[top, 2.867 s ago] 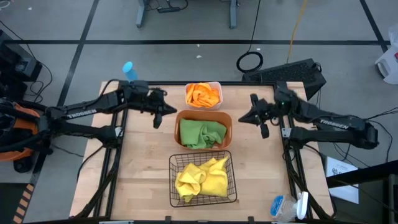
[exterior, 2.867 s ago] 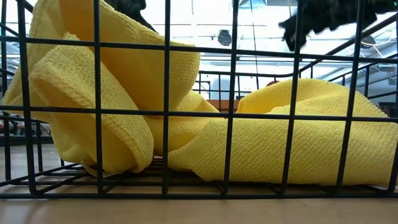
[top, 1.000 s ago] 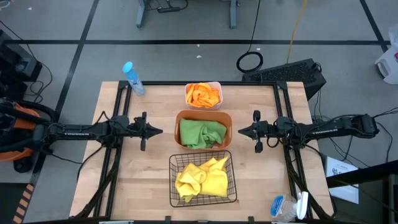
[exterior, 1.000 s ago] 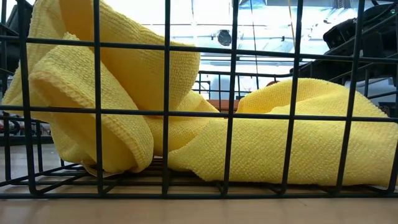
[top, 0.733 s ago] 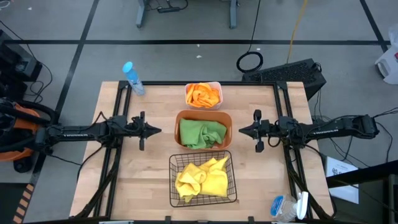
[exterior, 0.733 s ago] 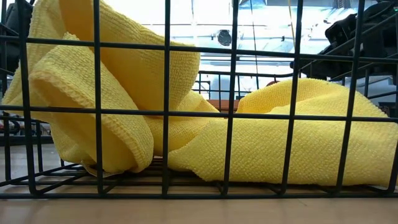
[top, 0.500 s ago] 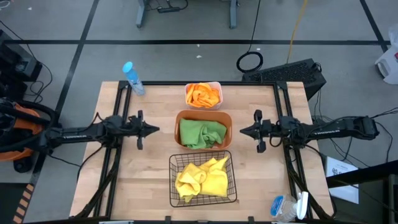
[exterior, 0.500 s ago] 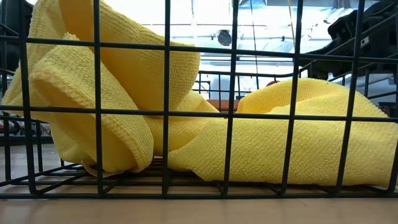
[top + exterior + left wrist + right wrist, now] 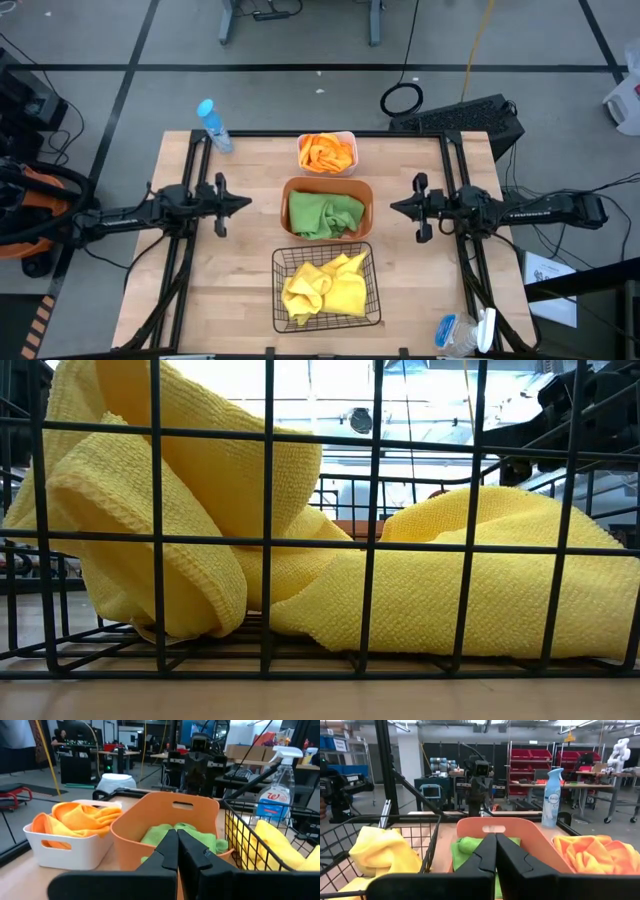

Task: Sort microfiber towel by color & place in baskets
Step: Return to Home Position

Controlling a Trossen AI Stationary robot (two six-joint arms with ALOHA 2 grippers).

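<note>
Squarely between both tools [image 9: 244, 203] [image 9: 394, 208]: filled baskets [image 9: 328, 181].

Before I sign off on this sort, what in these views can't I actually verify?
- Cloth count, high view: the orange towels in the white bin, green towels in the orange tub and yellow towels in the wire basket are crumpled heaps, so two each cannot be confirmed.
- Low view: basket and yellow towels fill it, hiding almost everything behind.
- Wrist views: the shut left gripper and right gripper cover part of the tub's near wall.
</note>
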